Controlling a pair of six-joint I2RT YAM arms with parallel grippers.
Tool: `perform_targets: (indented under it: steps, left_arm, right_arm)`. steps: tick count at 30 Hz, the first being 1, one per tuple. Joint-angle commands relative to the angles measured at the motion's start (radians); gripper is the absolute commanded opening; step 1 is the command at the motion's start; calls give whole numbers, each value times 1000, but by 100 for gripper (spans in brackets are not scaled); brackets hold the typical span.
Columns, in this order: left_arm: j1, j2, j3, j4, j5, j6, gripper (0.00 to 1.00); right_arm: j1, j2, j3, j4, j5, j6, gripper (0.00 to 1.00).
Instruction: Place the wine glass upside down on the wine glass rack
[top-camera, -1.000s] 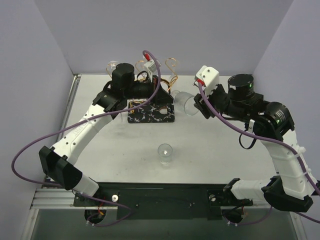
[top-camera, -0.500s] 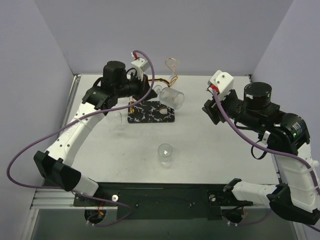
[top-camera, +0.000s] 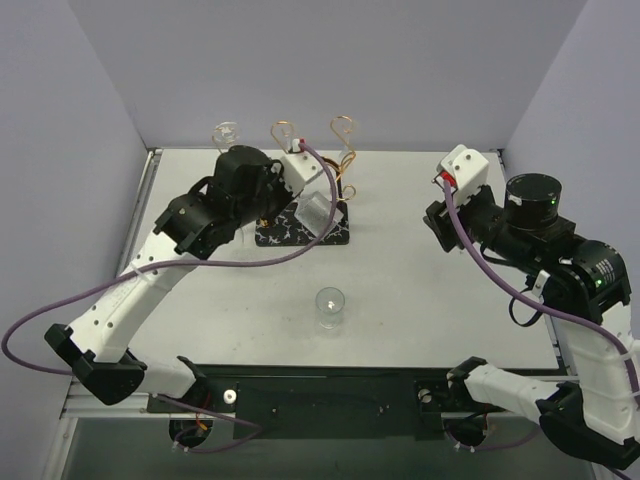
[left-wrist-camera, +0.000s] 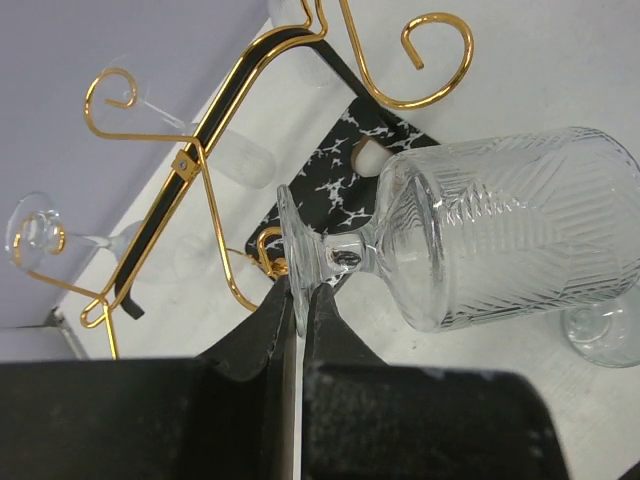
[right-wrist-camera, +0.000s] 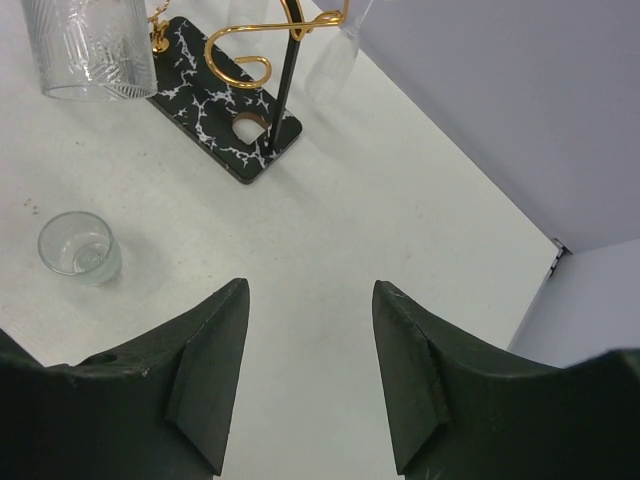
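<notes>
Over the wine glass rack (top-camera: 332, 236) base, far centre of table (top-camera: 430, 300): wine glass (left-wrist-camera: 480, 230), passed across moments ago. Left fingers (left-wrist-camera: 330, 335) clenched on its foot, bowl tilted sideways. Right fingers (right-wrist-camera: 215, 370) released, empty, withdrawn right. Inverting and hanging outstanding.

From above, the left arm (top-camera: 190, 225) hides the left end of the wine glass rack (top-camera: 330, 236) and the stem of the wine glass (top-camera: 316, 211). In the right wrist view, the top edge cuts that glass at upper left. Another clear glass (left-wrist-camera: 606, 335) runs off the left wrist view's lower right.
</notes>
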Motion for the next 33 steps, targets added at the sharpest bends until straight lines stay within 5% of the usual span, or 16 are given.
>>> perform_targets:
  steps: [1, 11, 33]
  left_arm:
    - [-97, -46, -21, 71, -254, 156, 0]
    - [-231, -65, -202, 276, -541, 368, 0]
    - [-246, 41, -292, 551, -630, 581, 0]
  right_arm:
    - [-19, -1, -21, 28, -10, 8, 48]
    - [-44, -1, -48, 35, -7, 6, 48]
    - [-55, -5, -85, 46, -16, 3, 48]
